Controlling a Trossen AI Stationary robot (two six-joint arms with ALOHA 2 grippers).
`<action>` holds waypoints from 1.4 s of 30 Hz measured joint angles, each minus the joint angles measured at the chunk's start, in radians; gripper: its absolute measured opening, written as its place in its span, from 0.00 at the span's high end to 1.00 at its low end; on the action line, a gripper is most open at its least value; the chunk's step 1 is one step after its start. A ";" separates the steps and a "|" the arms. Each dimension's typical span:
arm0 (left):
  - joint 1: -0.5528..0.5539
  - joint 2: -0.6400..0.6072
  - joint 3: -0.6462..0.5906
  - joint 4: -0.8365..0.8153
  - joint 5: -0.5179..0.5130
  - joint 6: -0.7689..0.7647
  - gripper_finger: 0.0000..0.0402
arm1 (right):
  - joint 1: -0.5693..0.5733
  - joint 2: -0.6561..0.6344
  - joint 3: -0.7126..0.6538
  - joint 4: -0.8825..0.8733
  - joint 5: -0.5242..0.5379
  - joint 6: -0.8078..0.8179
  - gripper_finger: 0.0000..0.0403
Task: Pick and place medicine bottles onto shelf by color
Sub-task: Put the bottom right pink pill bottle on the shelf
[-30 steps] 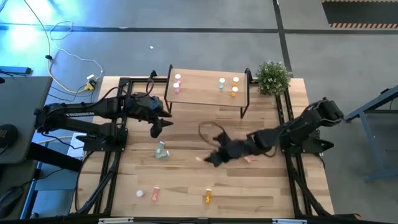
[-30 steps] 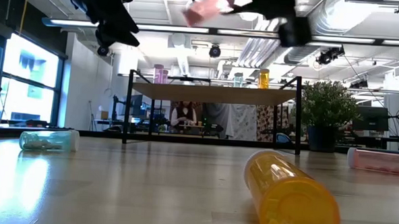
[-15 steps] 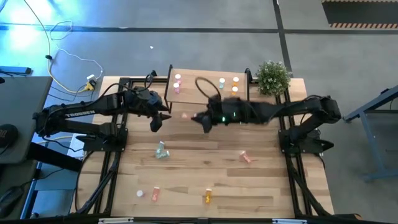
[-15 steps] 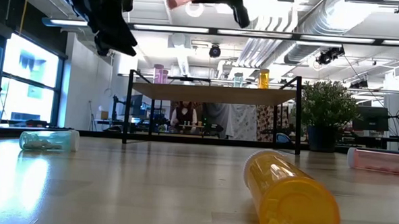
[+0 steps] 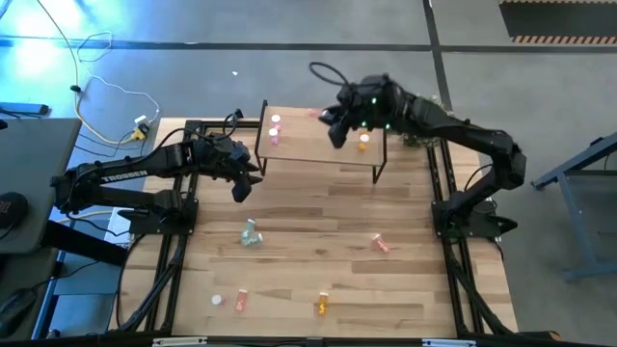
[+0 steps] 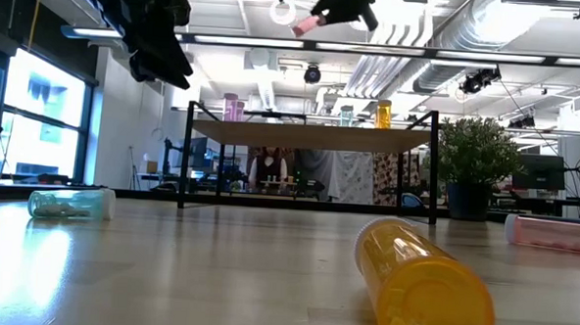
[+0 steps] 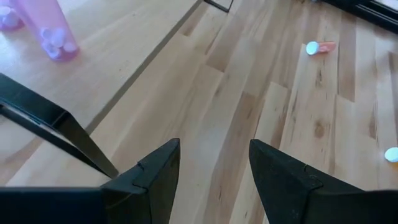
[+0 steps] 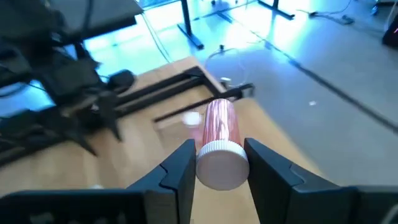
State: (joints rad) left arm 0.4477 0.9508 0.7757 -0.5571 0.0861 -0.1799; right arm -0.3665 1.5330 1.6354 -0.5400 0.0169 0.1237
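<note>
The right gripper point(image 5: 330, 120) is clamped on a pink medicine bottle point(image 8: 217, 138), seemingly above the shelf point(image 5: 318, 146). The left gripper point(image 5: 241, 185), fingers apart, hangs over the counter point(image 5: 318, 217) beside the shelf.

Two arms are seen, one shelf point(image 5: 318, 145) and one plant point(image 5: 422, 118). Five bottles are counted on the shelf, five lying on the table point(image 5: 289, 280), and one pink bottle point(image 8: 217, 140) held aloft.
</note>
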 joint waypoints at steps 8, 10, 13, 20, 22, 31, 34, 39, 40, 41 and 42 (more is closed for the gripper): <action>0.000 0.000 0.000 0.096 0.011 0.000 0.54 | -0.044 0.011 0.007 -0.100 -0.093 -0.115 0.72; 0.000 0.000 0.000 0.151 0.023 -0.001 0.54 | -0.033 0.016 0.007 -0.157 -0.115 -0.101 0.72; 0.000 0.000 0.000 0.237 0.059 0.000 0.54 | -0.004 0.022 0.007 -0.217 -0.131 -0.097 0.72; -0.030 0.020 0.000 0.392 0.054 0.000 0.54 | 0.077 0.044 0.007 -0.246 -0.134 0.040 0.72; -0.054 0.027 0.000 0.411 0.040 0.015 0.54 | 0.102 0.053 0.007 -0.244 -0.134 0.096 0.72; -0.176 0.093 0.000 0.503 -0.061 0.042 0.54 | 0.188 0.090 0.007 -0.253 -0.150 0.282 0.72; -0.202 0.118 0.000 0.536 -0.062 0.037 0.54 | 0.207 0.100 0.007 -0.250 -0.186 0.309 0.72; -0.238 0.146 0.000 0.567 -0.027 -0.010 0.54 | 0.223 0.108 0.006 -0.248 -0.262 0.321 0.72; -0.243 0.152 0.000 0.578 -0.024 -0.017 0.54 | 0.224 0.108 0.006 -0.248 -0.273 0.315 0.72; -0.248 0.156 0.000 0.579 -0.022 -0.028 0.54 | 0.224 0.108 0.006 -0.246 -0.283 0.307 0.72; -0.251 0.163 0.000 0.589 -0.020 -0.042 0.54 | 0.224 0.108 0.006 -0.246 -0.289 0.297 0.72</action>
State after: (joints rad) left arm 0.1967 1.1135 0.7757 0.0319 0.0659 -0.2217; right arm -0.1429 1.6413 1.6413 -0.7856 -0.2721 0.4212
